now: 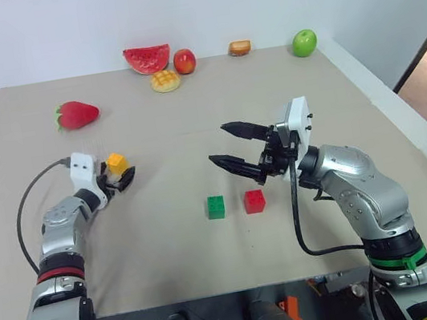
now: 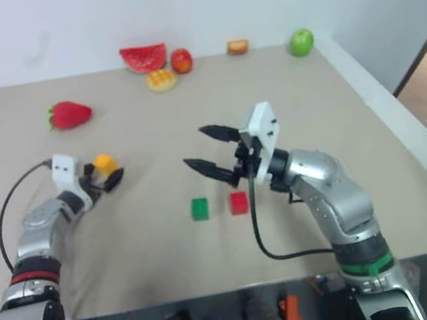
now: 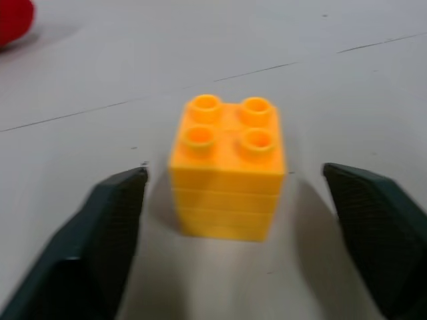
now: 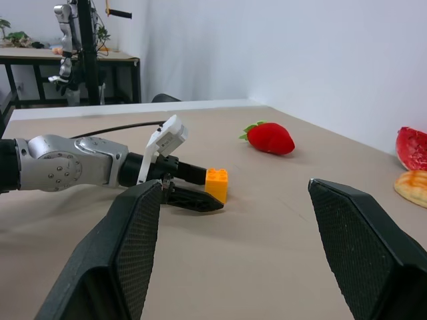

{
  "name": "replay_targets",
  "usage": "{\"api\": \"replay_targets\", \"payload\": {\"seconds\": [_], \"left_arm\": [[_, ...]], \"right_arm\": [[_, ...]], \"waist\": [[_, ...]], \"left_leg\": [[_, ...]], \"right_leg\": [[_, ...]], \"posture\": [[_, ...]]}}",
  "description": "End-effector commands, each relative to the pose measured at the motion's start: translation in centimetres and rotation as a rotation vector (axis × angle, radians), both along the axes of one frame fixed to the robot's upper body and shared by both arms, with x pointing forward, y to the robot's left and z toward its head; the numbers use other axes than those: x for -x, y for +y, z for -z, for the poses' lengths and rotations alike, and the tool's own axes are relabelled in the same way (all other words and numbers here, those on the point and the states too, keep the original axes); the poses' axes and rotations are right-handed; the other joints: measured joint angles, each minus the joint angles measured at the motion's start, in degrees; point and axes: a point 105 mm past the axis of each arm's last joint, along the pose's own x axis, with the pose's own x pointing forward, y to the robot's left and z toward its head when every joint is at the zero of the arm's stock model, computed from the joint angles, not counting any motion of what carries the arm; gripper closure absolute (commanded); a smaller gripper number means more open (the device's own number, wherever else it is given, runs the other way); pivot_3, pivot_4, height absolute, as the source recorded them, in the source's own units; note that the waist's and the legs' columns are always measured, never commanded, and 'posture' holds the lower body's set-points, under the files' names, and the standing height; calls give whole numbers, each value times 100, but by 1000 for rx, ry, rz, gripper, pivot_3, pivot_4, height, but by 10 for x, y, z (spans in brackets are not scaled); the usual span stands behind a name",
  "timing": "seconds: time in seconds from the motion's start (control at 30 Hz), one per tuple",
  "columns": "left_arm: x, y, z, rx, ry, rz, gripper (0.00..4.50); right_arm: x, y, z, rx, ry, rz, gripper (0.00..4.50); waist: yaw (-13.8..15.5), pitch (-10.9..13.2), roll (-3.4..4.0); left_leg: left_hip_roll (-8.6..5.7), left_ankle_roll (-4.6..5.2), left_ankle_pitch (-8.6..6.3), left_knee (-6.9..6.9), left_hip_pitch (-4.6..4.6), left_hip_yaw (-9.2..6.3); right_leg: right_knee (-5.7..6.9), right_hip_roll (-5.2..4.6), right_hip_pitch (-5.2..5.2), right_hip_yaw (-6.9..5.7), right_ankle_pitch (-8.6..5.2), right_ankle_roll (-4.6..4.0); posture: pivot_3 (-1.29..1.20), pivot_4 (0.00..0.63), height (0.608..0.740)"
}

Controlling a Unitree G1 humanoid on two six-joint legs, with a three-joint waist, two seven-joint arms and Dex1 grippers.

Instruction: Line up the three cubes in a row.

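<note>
Tabletop | left gripper jaws open, straddling yellow cube | right gripper raised, jaws open

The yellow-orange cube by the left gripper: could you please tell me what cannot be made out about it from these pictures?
- Contact: in the left wrist view the yellow-orange cube sits between the left gripper fingers with gaps either side; the head views are too small to confirm.
- Its far face: hidden by the cube itself in the left wrist view.
- Its near side: in the right wrist view a finger of the left gripper crosses the lower part.
</note>
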Motion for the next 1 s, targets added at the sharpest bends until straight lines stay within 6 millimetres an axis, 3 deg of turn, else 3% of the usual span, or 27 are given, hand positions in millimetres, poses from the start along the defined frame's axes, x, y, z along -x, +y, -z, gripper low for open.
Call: {"api": "replay_targets", "payload": {"seconds": [0.03,0.17,0.33,0.5,0.63,1.0], "left_arm": [[-1,1,-15,-12,-62,10,1948],[-1,2,-16,-14,-66,5,3183],[2,-1,-14,-59,-70,50,3171],[41,-38,-14,-177,-156,468,3171],[66,-45,-8,-250,-165,674,3171],[90,-78,1,-303,-172,994,3171]], "right_arm": [[4,-2,-7,-3,-35,-7,873],[4,-1,-3,9,-30,-11,873],[2,-2,-2,15,-30,-12,873],[3,-4,0,33,-27,-15,873],[3,-7,0,43,-27,-14,873],[5,-10,1,47,-25,-3,873]], "waist": [[0,0,0],[-1,0,0],[0,0,0],[-15,0,0],[-14,0,0],[-15,0,0]], "left_leg": [[0,0,0,0,0,0],[0,0,0,0,0,-1],[0,0,0,0,0,-1],[1,-3,-2,-5,0,3],[2,-3,-2,-10,0,1],[4,-1,-1,-2,0,2]], "right_leg": [[0,0,0,0,0,0],[0,1,0,0,0,0],[0,1,0,0,0,0],[-1,-1,-3,1,-5,-9],[1,0,-7,-1,-22,-39],[1,-1,-3,0,-20,-37]], "posture": [[0,150,740],[0,150,740],[0,150,740],[0,150,740],[0,150,740],[0,150,740]]}}
